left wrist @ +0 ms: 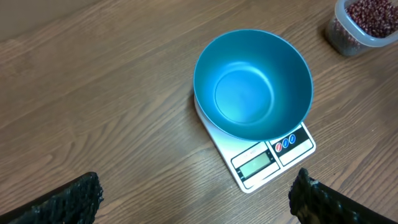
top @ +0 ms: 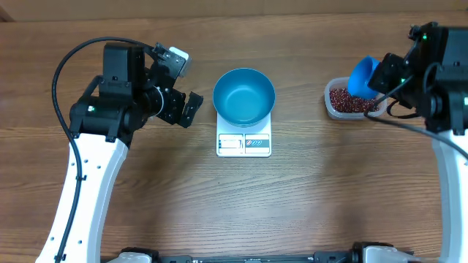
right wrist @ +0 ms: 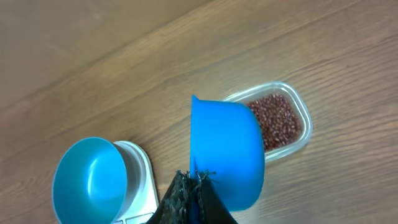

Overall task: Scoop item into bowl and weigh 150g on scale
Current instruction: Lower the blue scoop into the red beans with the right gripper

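Gripping a small bright-blue plastic scoop (right wrist: 225, 152), the right gripper (right wrist: 196, 182) is clenched tight, its dark fingers pinched together at the scoop's lower edge in the right wrist view. The scoop hangs tipped on its side above the end of a clear rounded-rectangular plastic tub (top: 330, 109), the end nearer the scale. It looks held there to dip in for a load, and no grains show in the part of its hollow that the overhead view reveals.

The tub sits near the right edge of the brown wooden table (top: 146, 212) and holds the small dark red-brown beans (right wrist: 277, 121). They form a loose, level bed of tiny matte pellets that covers the tub's floor (all of the item in sight is here, none elsewhere).

Well apart from the tub, about midway between the left and right edges, a flat white square kitchen scale (top: 243, 145) carries the round teal-blue bowl (top: 243, 95). The bowl is upright, centred on the platform and bare inside, with a smooth, faintly glossy wall. Its rim leaves the display and buttons uncovered, presumably so that the reading stays legible.

The left gripper (left wrist: 198, 202) is released, jaws spread wide and grasping nothing, hovering beside the scale towards the left edge, probably parked clear of the pouring path.
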